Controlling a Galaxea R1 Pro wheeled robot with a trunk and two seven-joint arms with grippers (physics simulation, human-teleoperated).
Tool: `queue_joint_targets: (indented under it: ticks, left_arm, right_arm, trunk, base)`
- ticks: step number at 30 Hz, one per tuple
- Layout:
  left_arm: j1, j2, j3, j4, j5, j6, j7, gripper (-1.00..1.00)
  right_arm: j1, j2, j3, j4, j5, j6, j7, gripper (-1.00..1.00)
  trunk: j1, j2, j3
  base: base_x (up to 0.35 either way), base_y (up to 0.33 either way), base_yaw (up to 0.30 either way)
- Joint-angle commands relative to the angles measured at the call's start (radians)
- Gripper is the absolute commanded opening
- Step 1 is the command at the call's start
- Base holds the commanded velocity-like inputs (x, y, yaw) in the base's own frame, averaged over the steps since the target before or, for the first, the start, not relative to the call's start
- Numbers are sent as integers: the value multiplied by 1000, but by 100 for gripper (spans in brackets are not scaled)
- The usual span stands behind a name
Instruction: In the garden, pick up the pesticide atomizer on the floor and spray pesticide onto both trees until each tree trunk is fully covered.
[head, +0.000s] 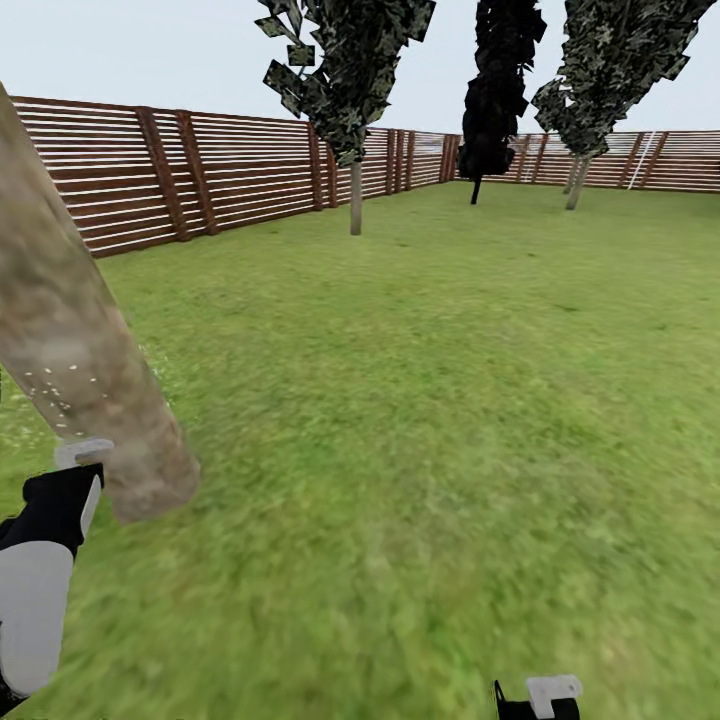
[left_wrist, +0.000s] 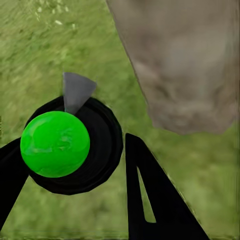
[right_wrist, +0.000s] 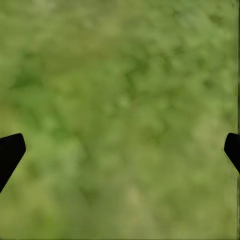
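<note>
Left gripper (left_wrist: 75, 165) clamped around atomizer (left_wrist: 56, 144), green dome and grey nozzle (left_wrist: 76, 91) showing between black fingers (left_wrist: 150, 195), held low just beside base of trunk (head: 80, 370). Probably kept close so spray lands on bark; pale specks visible partway up trunk in head view, coverage impossible to judge. Nozzle pointing at grass (head: 420, 400) just beside trunk rather than squarely at it, likely needing a turn. Right gripper (right_wrist: 120, 150) spread wide and empty, hanging over bare lawn well apart from trunk. Beyond trunk, slatted fence (head: 200, 170) ringing garden. Three further trees far from trunk along fence: one pale-stemmed (head: 355, 195), one dark and bushy (head: 495, 100), one leaning (head: 578, 180). Open lawn between, nothing blocking.
</note>
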Motion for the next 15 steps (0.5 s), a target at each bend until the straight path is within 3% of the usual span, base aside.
queue_joint_targets:
  ticks: [1,3,6,9,13,15]
  left_arm:
    - [15,-1,2,-6,-5,4,0,-100]
    - [39,-2,1,-2,-3,-19,0,-100]
    - [79,-23,5,47,0,-133,1,-100]
    - [82,-27,5,62,1,-142,1,-100]
    - [83,-38,6,65,-4,-146,5,-100]
    - [84,-34,54,65,-4,-150,5,-100]
  right_arm:
    - [-1,0,-4,1,10,-3,-4,100]
    - [-1,1,-3,3,11,-2,-4,100]
    - [-1,2,-3,3,12,-2,-4,100]
    - [-1,2,-3,3,12,-3,-4,100]
    - [-1,1,-3,3,12,-3,-4,100]
    - [-1,1,-3,3,13,-3,-4,100]
  trunk:
    - [0,0,-1]
    - [0,0,-1]
    - [0,0,-1]
    - [0,0,-1]
    - [0,0,-1]
    - [0,0,-1]
  base:
    - [3,-269,185]
    - [1,-269,245]
    - [89,-264,270]
    - [177,-241,237]
    - [194,-232,26]
    - [200,-229,2]
